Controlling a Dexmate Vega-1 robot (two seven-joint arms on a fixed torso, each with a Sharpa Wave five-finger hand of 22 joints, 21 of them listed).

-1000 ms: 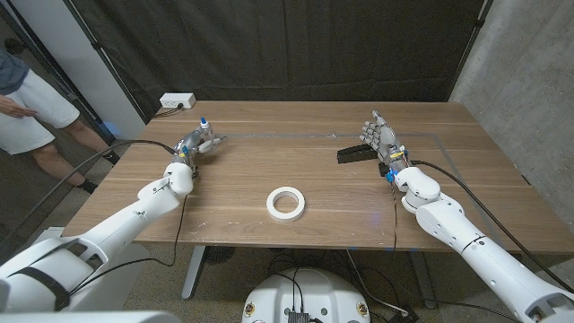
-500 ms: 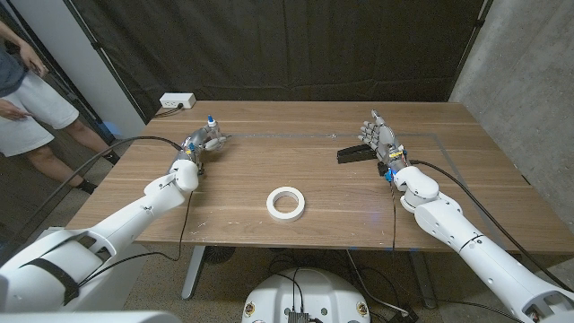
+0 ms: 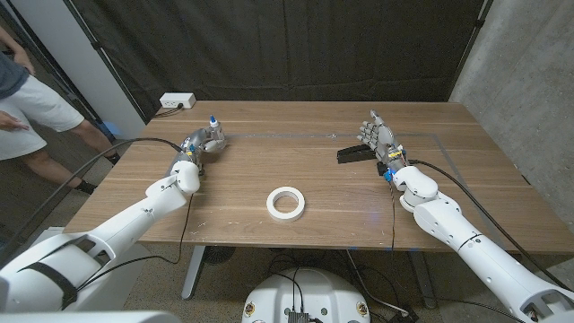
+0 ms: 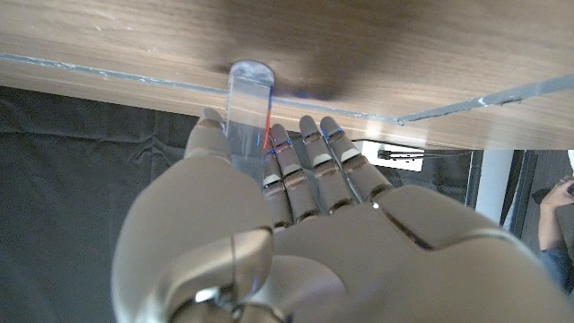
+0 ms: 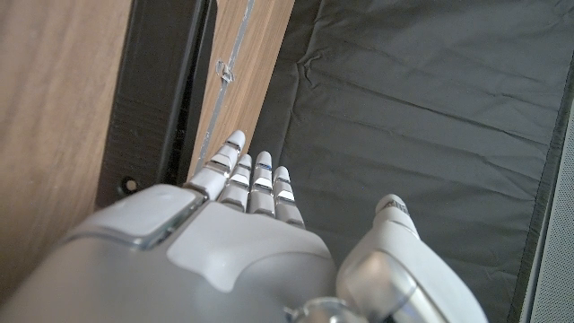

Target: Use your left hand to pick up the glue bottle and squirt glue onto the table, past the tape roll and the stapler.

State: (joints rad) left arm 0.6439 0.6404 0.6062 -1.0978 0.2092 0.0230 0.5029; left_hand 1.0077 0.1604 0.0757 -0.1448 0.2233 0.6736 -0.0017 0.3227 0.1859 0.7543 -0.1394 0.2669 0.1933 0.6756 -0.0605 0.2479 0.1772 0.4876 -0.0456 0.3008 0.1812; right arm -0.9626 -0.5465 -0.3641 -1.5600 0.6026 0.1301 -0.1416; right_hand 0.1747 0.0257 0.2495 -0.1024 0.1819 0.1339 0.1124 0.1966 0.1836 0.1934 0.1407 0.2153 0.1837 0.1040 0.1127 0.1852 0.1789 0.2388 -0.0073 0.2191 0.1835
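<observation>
The glue bottle (image 3: pixel 213 121), clear with a blue cap, stands upright at the table's far left. My left hand (image 3: pixel 201 142) grips it, fingers and thumb wrapped around its body. In the left wrist view the bottle (image 4: pixel 248 106) shows between the thumb and the fingers of my left hand (image 4: pixel 269 224), its base at the wood. The white tape roll (image 3: pixel 286 203) lies flat near the table's front middle. A black stapler (image 3: pixel 354 153) lies at the right, also seen as the stapler (image 5: pixel 152 108). Beside it my right hand (image 3: pixel 380 139) stands with fingers spread upward, holding nothing.
A white power strip (image 3: pixel 177 101) sits at the far left corner. A thin taped line (image 3: pixel 296 135) runs across the far part of the table (image 3: pixel 269 166). A person (image 3: pixel 31 108) stands off the left side. A black curtain hangs behind.
My left hand has shifted a little to the right and farther away with the glue bottle in it. The person at the left has moved. My right hand has stayed put.
</observation>
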